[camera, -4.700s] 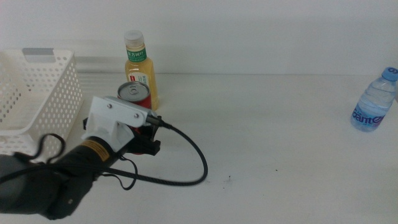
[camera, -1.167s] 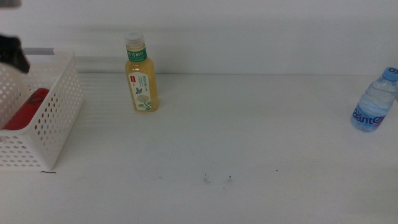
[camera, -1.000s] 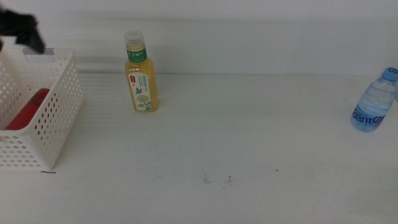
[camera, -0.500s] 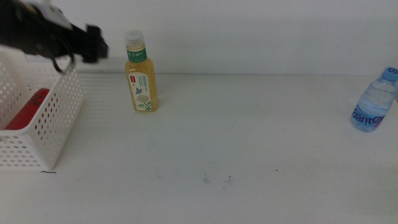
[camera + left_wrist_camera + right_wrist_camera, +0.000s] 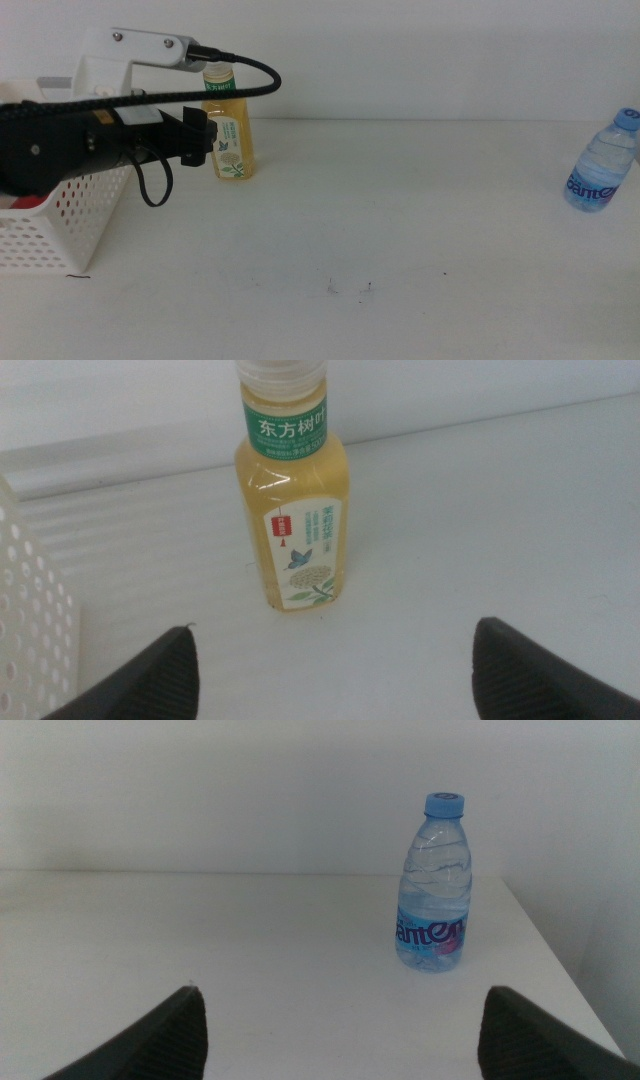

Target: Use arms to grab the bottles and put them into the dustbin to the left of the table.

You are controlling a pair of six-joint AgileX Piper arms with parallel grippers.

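The dustbin holds a red can; the left hand, spread empty, faces the tea bottle.

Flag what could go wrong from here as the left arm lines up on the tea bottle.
The left gripper is open and empty short of the upright yellow tea bottle; a low or off-centre approach could tip this tall, narrow bottle. The arm reaches over the dustbin, so its looping black cable may snag the rim. The right gripper waits, open, facing the water bottle, which stands near the table's edge.
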